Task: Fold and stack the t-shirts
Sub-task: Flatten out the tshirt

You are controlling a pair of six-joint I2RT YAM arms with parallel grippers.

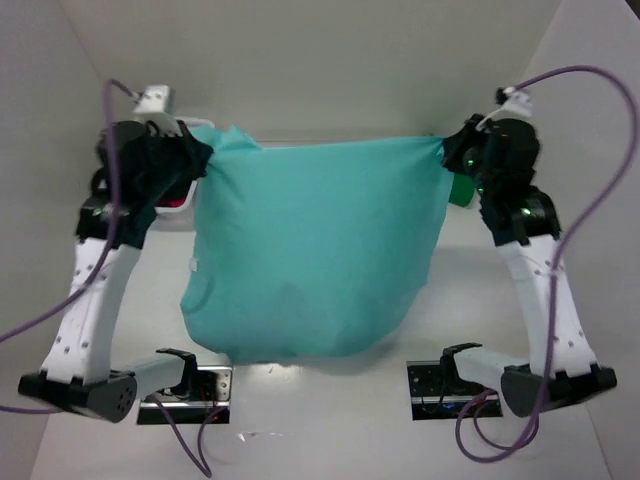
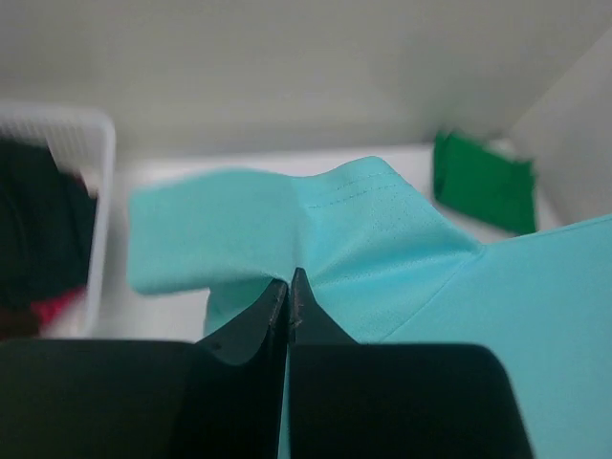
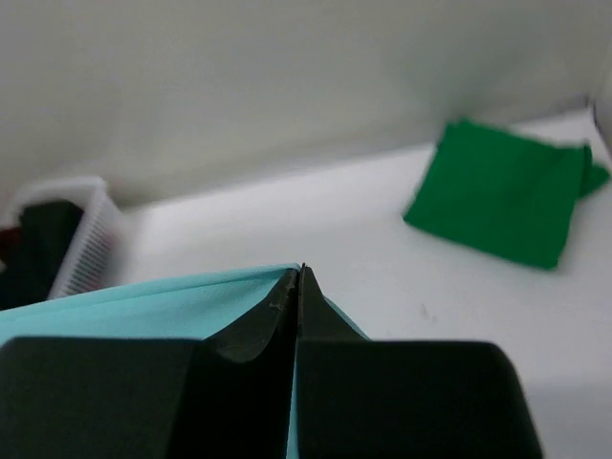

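1. Left tool (image 2: 289, 289) is pinching one top corner of the teal t-shirt (image 1: 310, 250), jaws pressed together on the cloth; right tool (image 3: 300, 277) is gripping the other corner likewise.
2. Shirt is hanging spread between them over the worktop (image 1: 330, 430).
3. Risk: the bites look shallow, so further tension could be pulling a corner free.
4. Risk: lowering carelessly, the cloth could be draping onto the folded green t-shirt (image 3: 502, 191) or the basket (image 2: 103, 191).

A white basket (image 2: 103, 191) with thin bars stands at the far left of the white table (image 3: 382, 249). Plain, pale walls (image 1: 330, 60) stand up around the table.
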